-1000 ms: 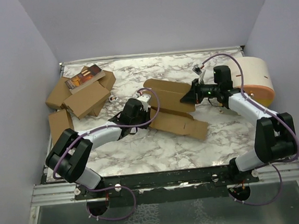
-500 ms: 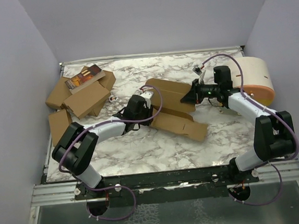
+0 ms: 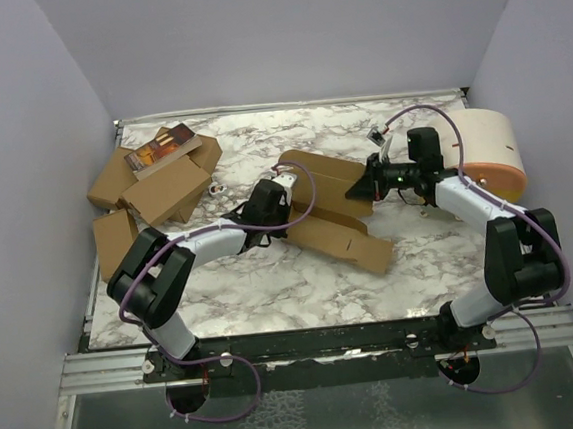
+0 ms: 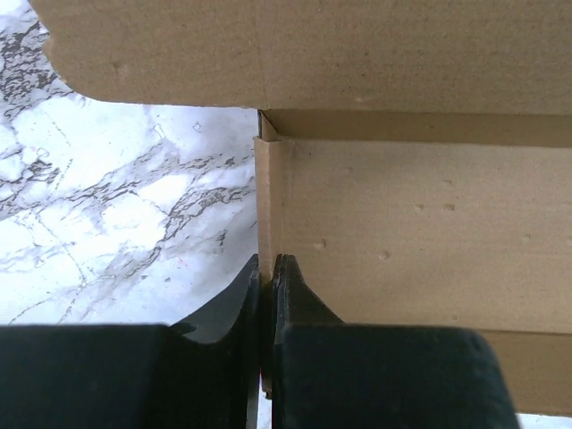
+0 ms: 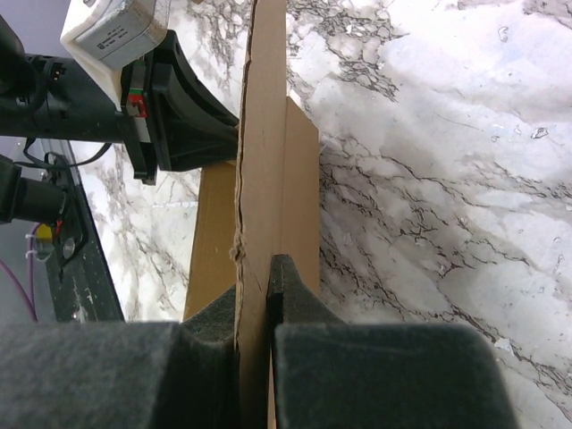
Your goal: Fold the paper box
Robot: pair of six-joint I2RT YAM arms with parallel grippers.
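Paper box (image 3: 340, 232) is plain brown; table (image 3: 273, 286) white marble, grey veins. Cylinder (image 3: 491, 136) at three o'clock white, orange rim; carton heap (image 3: 159, 190) at ten o'clock brown.

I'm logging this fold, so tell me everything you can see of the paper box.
The paper box is a plain brown, thin cardboard die-cut sheet with flaps and crease lines, partly folded, lying on the marble table with one panel raised. The left end effector pinches its left edge; the right end effector pinches its right edge.
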